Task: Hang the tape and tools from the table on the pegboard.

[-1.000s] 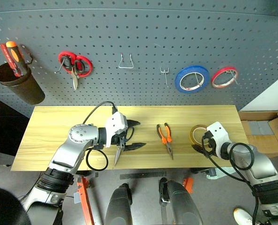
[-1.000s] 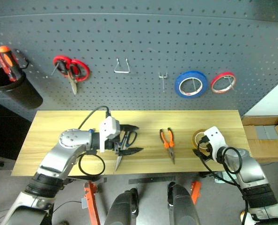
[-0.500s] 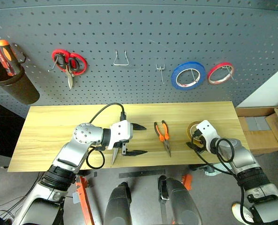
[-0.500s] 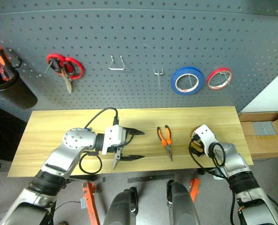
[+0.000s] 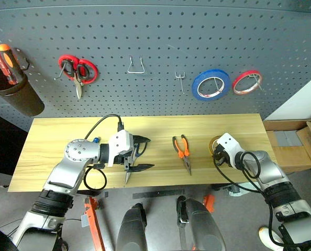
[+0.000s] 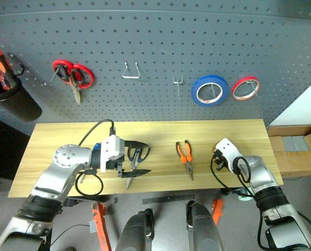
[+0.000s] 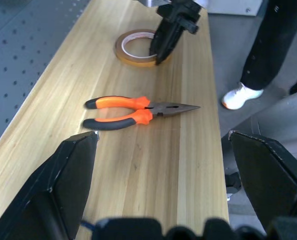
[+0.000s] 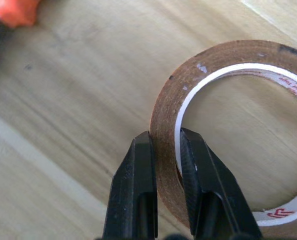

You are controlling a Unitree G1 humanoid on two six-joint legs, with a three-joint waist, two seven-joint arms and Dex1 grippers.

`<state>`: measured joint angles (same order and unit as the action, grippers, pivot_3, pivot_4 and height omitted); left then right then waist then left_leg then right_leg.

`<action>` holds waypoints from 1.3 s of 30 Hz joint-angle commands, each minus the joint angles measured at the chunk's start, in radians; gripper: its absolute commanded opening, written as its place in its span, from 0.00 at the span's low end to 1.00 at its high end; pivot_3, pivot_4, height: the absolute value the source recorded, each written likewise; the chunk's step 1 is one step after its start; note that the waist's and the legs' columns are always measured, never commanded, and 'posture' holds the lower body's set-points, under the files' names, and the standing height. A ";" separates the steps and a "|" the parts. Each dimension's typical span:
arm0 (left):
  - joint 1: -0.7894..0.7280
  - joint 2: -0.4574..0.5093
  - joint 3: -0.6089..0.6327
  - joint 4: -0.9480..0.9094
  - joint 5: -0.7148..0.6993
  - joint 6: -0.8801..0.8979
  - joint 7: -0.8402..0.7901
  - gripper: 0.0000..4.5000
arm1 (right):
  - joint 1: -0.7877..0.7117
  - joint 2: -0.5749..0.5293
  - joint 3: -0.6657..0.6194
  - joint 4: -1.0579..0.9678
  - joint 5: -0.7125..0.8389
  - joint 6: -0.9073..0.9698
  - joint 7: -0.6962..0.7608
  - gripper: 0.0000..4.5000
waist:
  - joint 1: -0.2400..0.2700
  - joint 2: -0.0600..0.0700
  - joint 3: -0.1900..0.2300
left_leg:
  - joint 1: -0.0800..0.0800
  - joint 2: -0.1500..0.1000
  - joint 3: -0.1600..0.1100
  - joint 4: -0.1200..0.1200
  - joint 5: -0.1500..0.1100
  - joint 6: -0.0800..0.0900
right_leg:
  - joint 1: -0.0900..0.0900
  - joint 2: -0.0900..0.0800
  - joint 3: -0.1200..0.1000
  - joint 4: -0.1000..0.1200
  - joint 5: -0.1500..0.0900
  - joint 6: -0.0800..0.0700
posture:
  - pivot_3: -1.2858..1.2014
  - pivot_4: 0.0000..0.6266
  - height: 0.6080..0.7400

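Progress: none of the task's things hung on the pegboard point(image 5: 160, 36) yet; as far as the pictures showed, the job was at its first pick.
Already on the board: red-handled scissors point(image 5: 78, 71), a blue tape roll point(image 5: 211, 85), a red tape roll point(image 5: 248, 82) and a dark cup point(image 5: 17, 97) with orange-and-red screwdrivers point(image 5: 6, 57); these were not part of the job.
Free hooks: a wire loop hook point(image 5: 137, 67) and a small double hook point(image 5: 180, 79) stood bare between the red scissors and the blue roll.
Tape: the tan-yellow tape point(image 8: 228, 135) lay flat on the desk point(image 5: 56, 136) near its right end, well apart from the board.
Pliers: the orange-and-black pliers point(image 5: 183, 151) lay on the desk, between the two arms, untouched.
Scissors: the dark blue-handled scissors point(image 6: 133, 162) lay on the desk under the left gripper, blades toward the front edge.
Screwdriver: I could not pick it out with any certainty near the left arm.
Right gripper: the right gripper point(image 8: 163, 165) was closed on the tape's wall, one finger outside the ring and one inside, the roll resting on the wood and not lifted.
Left gripper: the left gripper point(image 5: 142, 153) stood wide open over the scissors, holding nothing; whether a finger touched them I could not tell.
Left to do: by my reading, lift the tape to a free hook, then the three tools.
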<state>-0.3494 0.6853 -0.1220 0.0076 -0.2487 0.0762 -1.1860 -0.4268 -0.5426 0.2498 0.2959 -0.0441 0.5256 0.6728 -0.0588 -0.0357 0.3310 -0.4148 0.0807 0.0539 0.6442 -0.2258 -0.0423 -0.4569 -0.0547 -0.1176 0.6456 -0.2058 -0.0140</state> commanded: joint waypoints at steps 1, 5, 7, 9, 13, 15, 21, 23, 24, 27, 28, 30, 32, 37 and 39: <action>0.025 0.012 0.056 -0.047 -0.023 0.001 0.036 1.00 | 0.083 -0.018 0.064 -0.076 -0.055 -0.015 0.011 0.06 | 0.000 0.000 0.000 | 0.000 0.000 0.000 0.000 0.000 0.000 | 0.000 0.000 0.000 0.000 0.000 0.000 | 0.44 0.50 1.00; 0.058 0.041 0.090 -0.069 -0.024 -0.002 0.045 1.00 | 0.130 -0.090 0.073 -0.333 -0.139 -0.071 -0.004 0.06 | 0.001 0.000 0.000 | -0.001 0.000 0.000 0.000 0.000 0.000 | -0.001 0.000 0.000 0.000 0.000 0.000 | 0.44 0.48 1.00; 0.068 0.049 0.108 -0.086 -0.044 0.018 0.049 1.00 | 0.161 -0.119 0.072 -0.489 -0.178 -0.081 -0.013 0.06 | -0.001 0.000 0.000 | -0.002 0.000 0.001 0.000 0.000 0.000 | -0.003 0.000 0.001 0.000 0.000 0.000 | 0.44 0.48 1.00; 0.067 0.046 0.128 -0.091 -0.063 0.035 0.065 1.00 | 0.192 -0.127 0.072 -0.624 -0.215 -0.071 -0.030 0.06 | -0.001 0.000 0.000 | -0.002 0.000 0.002 0.000 0.000 0.000 | -0.004 0.000 0.001 0.001 0.000 0.000 | 0.43 0.47 1.00; 0.058 0.035 0.156 -0.089 -0.083 0.050 0.092 1.00 | 0.228 -0.126 0.083 -0.772 -0.302 -0.075 -0.077 0.06 | 0.000 0.000 0.000 | -0.002 0.000 0.001 -0.001 0.000 0.000 | -0.004 0.000 0.000 0.000 0.000 0.000 | 0.43 0.47 1.00; 0.058 0.039 0.171 -0.088 -0.098 0.071 0.098 1.00 | 0.236 -0.110 0.094 -0.844 -0.352 -0.083 -0.105 0.06 | 0.000 0.000 0.000 | -0.003 0.000 0.002 -0.001 0.000 0.000 | -0.004 0.000 0.001 0.000 0.000 0.000 | 0.43 0.47 1.00; 0.014 0.035 0.200 -0.046 -0.098 0.075 0.117 1.00 | 0.094 0.031 0.111 -0.924 -0.412 -0.108 -0.156 0.06 | -0.014 0.000 0.000 | -0.003 0.000 0.001 0.000 0.000 -0.001 | -0.005 0.000 0.001 0.001 0.000 0.000 | 0.42 0.46 1.00; -0.006 0.026 0.201 -0.047 -0.105 0.081 0.127 1.00 | 0.044 0.050 0.104 -0.904 -0.420 -0.121 -0.156 0.06 | -0.019 -0.001 -0.001 | -0.003 0.000 0.000 0.001 0.000 -0.001 | -0.004 0.000 0.000 0.002 0.000 0.000 | 0.42 0.45 1.00; -0.014 0.019 0.205 -0.050 -0.111 0.087 0.136 1.00 | 0.015 0.062 0.104 -0.892 -0.420 -0.126 -0.155 0.06 | -0.019 -0.001 -0.001 | -0.003 0.000 0.000 0.001 0.000 -0.001 | -0.004 0.000 0.000 0.002 0.000 0.000 | 0.42 0.45 1.00; -0.028 0.005 0.209 -0.055 -0.115 0.094 0.162 1.00 | -0.046 0.090 0.118 -0.845 -0.418 -0.141 -0.154 0.06 | -0.024 -0.002 -0.001 | -0.003 0.000 0.001 0.001 0.000 -0.001 | -0.004 0.000 0.000 0.001 0.000 0.000 | 0.42 0.44 1.00; -0.029 -0.003 0.211 -0.055 -0.111 0.094 0.179 1.00 | -0.059 0.099 0.125 -0.820 -0.418 -0.154 -0.157 0.06 | -0.025 -0.002 -0.001 | -0.003 0.000 0.001 0.001 0.000 -0.001 | -0.004 0.000 0.000 0.001 0.000 0.000 | 0.42 0.44 1.00; -0.030 -0.026 0.221 -0.055 -0.130 0.103 0.200 1.00 | -0.077 0.111 0.137 -0.765 -0.416 -0.184 -0.161 0.06 | -0.025 -0.003 -0.002 | -0.003 0.000 0.001 0.001 0.000 -0.001 | -0.004 0.000 0.000 0.002 0.000 0.000 | 0.42 0.43 1.00; -0.028 -0.040 0.226 -0.059 -0.155 0.116 0.199 1.00 | -0.093 0.117 0.142 -0.711 -0.417 -0.217 -0.165 0.06 | -0.025 -0.003 -0.002 | -0.003 0.000 0.001 0.001 0.000 -0.001 | -0.003 0.000 0.000 0.002 0.001 0.000 | 0.43 0.43 1.00; -0.041 -0.075 0.246 -0.068 -0.176 0.101 0.233 1.00 | -0.143 0.119 0.142 -0.566 -0.425 -0.317 -0.184 0.06 | -0.025 -0.003 -0.002 | -0.003 0.000 0.001 0.002 0.000 -0.001 | -0.003 0.000 0.000 0.003 0.001 0.000 | 0.43 0.42 1.00; -0.043 -0.083 0.253 -0.080 -0.199 0.091 0.216 1.00 | -0.174 0.120 0.142 -0.495 -0.431 -0.362 -0.199 0.06 | -0.025 -0.003 -0.002 | -0.002 0.000 0.001 0.003 0.000 -0.001 | -0.003 0.000 0.000 0.004 0.001 0.000 | 0.43 0.42 1.00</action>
<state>-0.3824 0.6020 0.0972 -0.0303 -0.4139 0.1877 -0.9637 -0.5765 -0.4242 0.4006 -0.2099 -0.4623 0.2170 0.4964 -0.0841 -0.0386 0.3291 -0.4171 0.0803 0.0550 0.6470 -0.2255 -0.0429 -0.4598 -0.0549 -0.1180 0.6495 -0.2047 -0.0144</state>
